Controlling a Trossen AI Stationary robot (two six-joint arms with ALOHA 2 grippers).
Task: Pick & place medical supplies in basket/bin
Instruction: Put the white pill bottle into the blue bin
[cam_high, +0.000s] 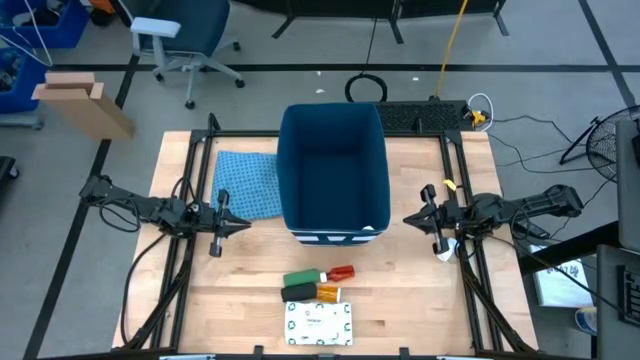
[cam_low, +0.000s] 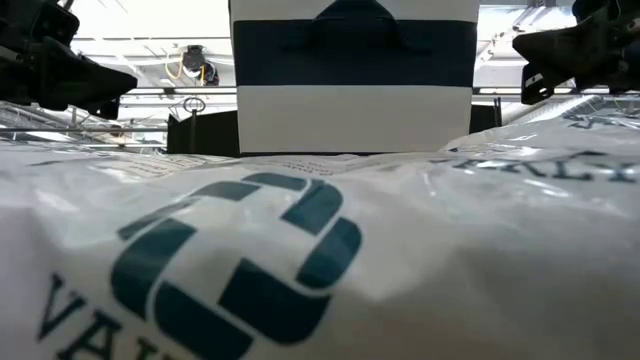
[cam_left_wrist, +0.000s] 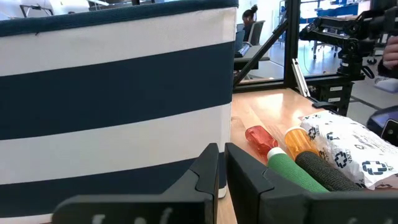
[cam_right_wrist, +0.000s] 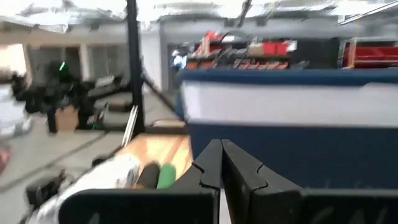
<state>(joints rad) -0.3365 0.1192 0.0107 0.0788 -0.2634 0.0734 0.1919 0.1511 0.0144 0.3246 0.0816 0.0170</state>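
The dark-blue bin (cam_high: 333, 170) stands at the table's middle, its white-striped short side (cam_left_wrist: 112, 93) facing the near edge. In front of it a green cylinder (cam_high: 302, 279), a slim red tube (cam_high: 340, 272), a black cylinder, an orange bottle and a flat white packet with green print (cam_high: 319, 322) lie on the wood. My left gripper (cam_high: 240, 225) hovers left of the bin, shut and pointing level toward it. My right gripper (cam_high: 410, 220) hovers right of the bin, shut, nothing in it.
A light blue patterned cloth (cam_high: 248, 187) lies flat left of the bin, beside my left gripper. Black frame rails (cam_high: 195, 170) run along both sides of the table. Bare wood (cam_high: 420, 300) shows right of the supplies, toward the near edge.
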